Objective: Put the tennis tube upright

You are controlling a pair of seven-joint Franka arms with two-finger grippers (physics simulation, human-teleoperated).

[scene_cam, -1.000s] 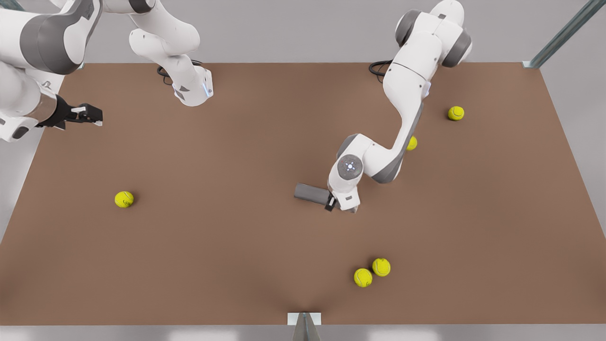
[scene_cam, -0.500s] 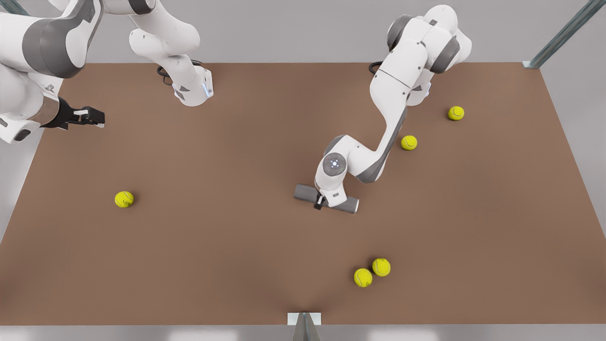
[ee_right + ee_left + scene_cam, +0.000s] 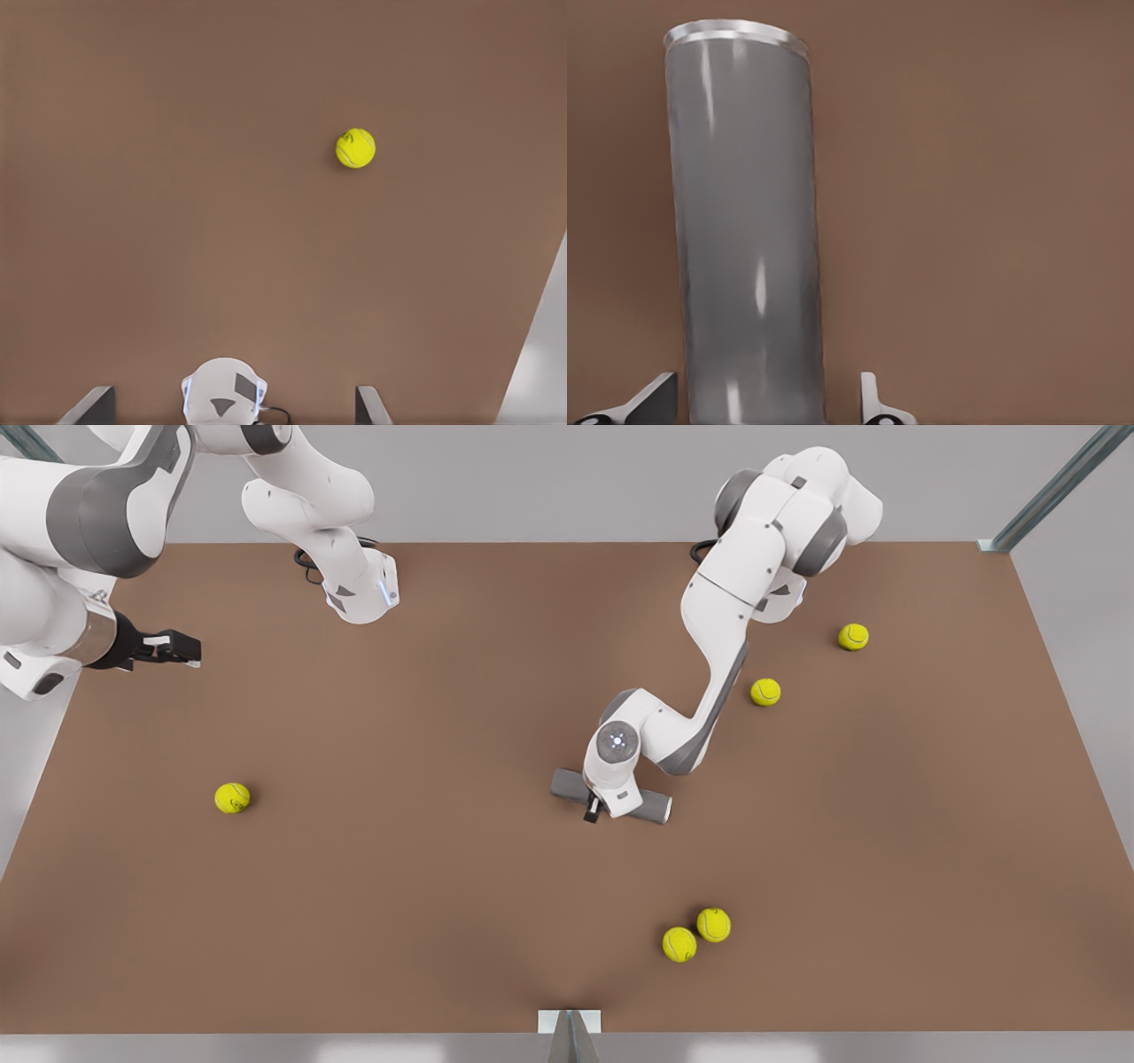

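1. the brown counter (image 3: 443,886) takes up nearly the whole front view. its far edge runs under the two arm bases, its near edge carries a small grey bracket (image 3: 570,1029) at the middle, and a metal post (image 3: 1054,487) rises at the far corner on the front view's right. the widest bare room lies across the middle and the near half on the front view's left.
2. the left arm reaches from its base at the far edge down to mid-counter. the left gripper (image 3: 595,808) sits over the tennis tube, jaws spread wide, one tip on each side of the tube and not pressing it, as the left wrist view shows (image 3: 766,403).
3. the right arm waits at the front view's left edge. the right gripper (image 3: 177,648) hangs over the counter's side edge with its jaws wide apart and nothing between them.
4. the tennis tube (image 3: 654,807) lies flat on the counter near the middle, long axis roughly across the front view, with bare counter all round it. in the left wrist view the tennis tube (image 3: 744,248) is matte grey with soft streaks of shine and a silvery rim (image 3: 735,34) at the end away from the jaws.
5. small yellow-green tennis balls: one alone (image 3: 232,797) on the front view's left, well apart from the tube and also seen from the right wrist (image 3: 355,148); two touching (image 3: 679,944) (image 3: 713,925) near the near edge; two more (image 3: 765,692) (image 3: 853,636) on the far right, one just beside the left arm.
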